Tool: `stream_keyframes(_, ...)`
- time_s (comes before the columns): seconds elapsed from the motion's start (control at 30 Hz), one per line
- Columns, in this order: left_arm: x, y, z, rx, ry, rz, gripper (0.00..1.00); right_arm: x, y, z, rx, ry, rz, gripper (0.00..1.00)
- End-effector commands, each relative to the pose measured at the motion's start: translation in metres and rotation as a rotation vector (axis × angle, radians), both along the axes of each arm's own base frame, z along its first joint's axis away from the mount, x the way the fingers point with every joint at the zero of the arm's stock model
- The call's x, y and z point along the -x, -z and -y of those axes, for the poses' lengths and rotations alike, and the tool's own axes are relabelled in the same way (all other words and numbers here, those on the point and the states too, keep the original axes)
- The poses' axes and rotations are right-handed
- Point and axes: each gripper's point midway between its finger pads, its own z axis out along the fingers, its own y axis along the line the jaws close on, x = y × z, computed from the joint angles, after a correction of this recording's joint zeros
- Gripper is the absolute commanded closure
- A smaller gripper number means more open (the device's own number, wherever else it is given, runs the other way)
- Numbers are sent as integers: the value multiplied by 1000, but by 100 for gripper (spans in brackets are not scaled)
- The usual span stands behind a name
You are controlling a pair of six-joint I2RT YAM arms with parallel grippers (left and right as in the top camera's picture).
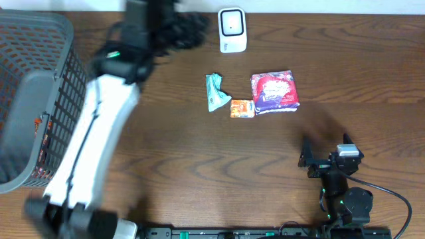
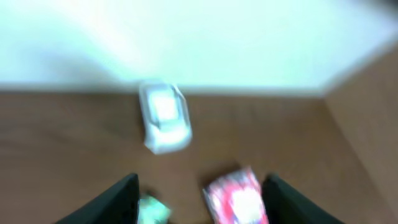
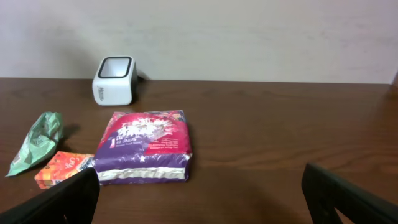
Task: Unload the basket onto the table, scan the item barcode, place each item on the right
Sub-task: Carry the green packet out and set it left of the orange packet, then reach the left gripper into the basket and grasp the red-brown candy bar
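Grid basket (image 1: 40, 60) at far left; left gripper (image 2: 200, 183) just left of white scanner (image 1: 232, 30) at far edge, jaws apart, nothing held; green packet (image 1: 215, 91), then orange box (image 1: 242, 107) touching purple pouch (image 1: 274, 91), mid-table, near side of scanner; right gripper (image 3: 200, 186) near right, jaws wide, empty.

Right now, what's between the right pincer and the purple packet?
Nothing: only bare table lies between the right pincer and the purple packet. The right wrist view shows it most clearly.
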Motion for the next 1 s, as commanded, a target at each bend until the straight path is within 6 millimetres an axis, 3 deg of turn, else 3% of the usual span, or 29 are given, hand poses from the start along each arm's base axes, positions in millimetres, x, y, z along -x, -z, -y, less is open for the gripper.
stream_keyframes(0.0,3,-45,-94,-92,-337,120,33,0,0,0,11,-2,2,1)
stream_keyframes(0.1,21,-69,-164,-148,-560,168,31,0,0,0,11,-2,2,1)
stream_keyframes(0.2,43,-75,-223,-202,-746,159,31,0,0,0,11,-2,2,1)
stream_keyframes(0.47,96,-39,-355,-399,-1032,-40,30,0,0,0,11,-2,2,1)
stream_keyframes(0.53,125,-12,-396,-476,-1085,-182,30,0,0,0,11,-2,2,1)
stream_keyframes(0.77,163,52,-441,-557,-1086,-441,30,0,0,0,11,-2,2,1)
stream_keyframes(0.97,172,108,-440,-572,-1002,-611,30,0,0,0,11,-2,2,1)
